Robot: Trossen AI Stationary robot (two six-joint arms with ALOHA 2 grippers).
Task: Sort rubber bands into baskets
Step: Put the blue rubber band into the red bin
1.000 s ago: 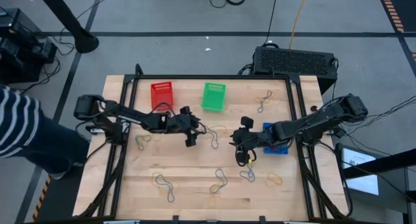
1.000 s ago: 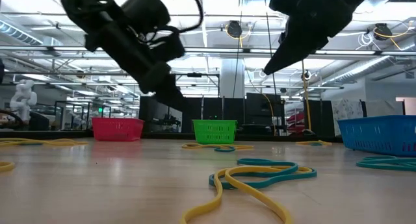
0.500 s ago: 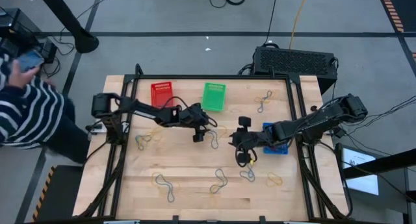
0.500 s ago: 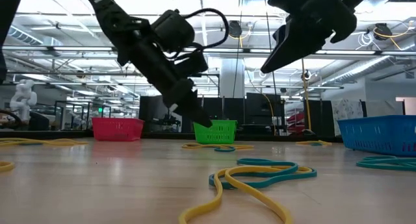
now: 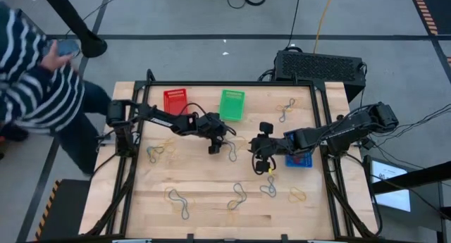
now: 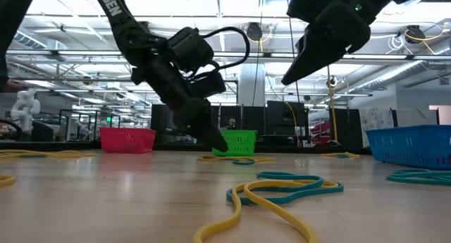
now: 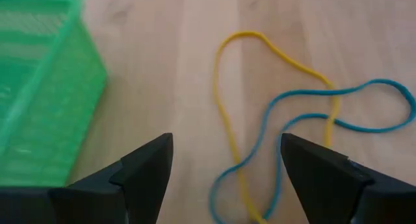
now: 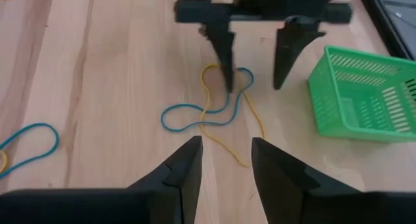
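A: High view first. What has changed?

B: The left gripper (image 5: pixel 214 145) has come down just in front of the green basket (image 5: pixel 231 104), next to a tangled yellow and blue rubber band pair (image 5: pixel 233 148). The person in the striped top (image 5: pixel 35 81) has shifted along the table's left edge. The right gripper (image 5: pixel 262 160) has barely moved; it sits mid-table beside the blue basket (image 5: pixel 299 158).

A: Meaning?

B: I judge the left arm is lining up a pick; nothing is lifted yet.

A: Low view?

B: The left gripper (image 6: pixel 215 139) has dropped until its tips are almost at the wood, in front of the green basket (image 6: pixel 233 142). The right gripper (image 6: pixel 296 70) hangs high. A yellow and teal band tangle (image 6: pixel 282 190) lies nearest the camera.

A: Left wrist view?

B: Its fingers (image 7: pixel 149 165) are spread wide and empty, the yellow band (image 7: pixel 231 120) crossing the blue band (image 7: pixel 338 107) between them, the green basket (image 7: pixel 39 87) alongside.

A: Right wrist view?

B: Its own fingers (image 8: pixel 188 165) stand partly apart, holding nothing. Across the table the left gripper (image 8: pixel 250 71) straddles that pair.

A: Counts?

B: Three baskets: one red, one green, one blue. From above, roughly eight band clusters are scattered over the table; single loops I cannot count.
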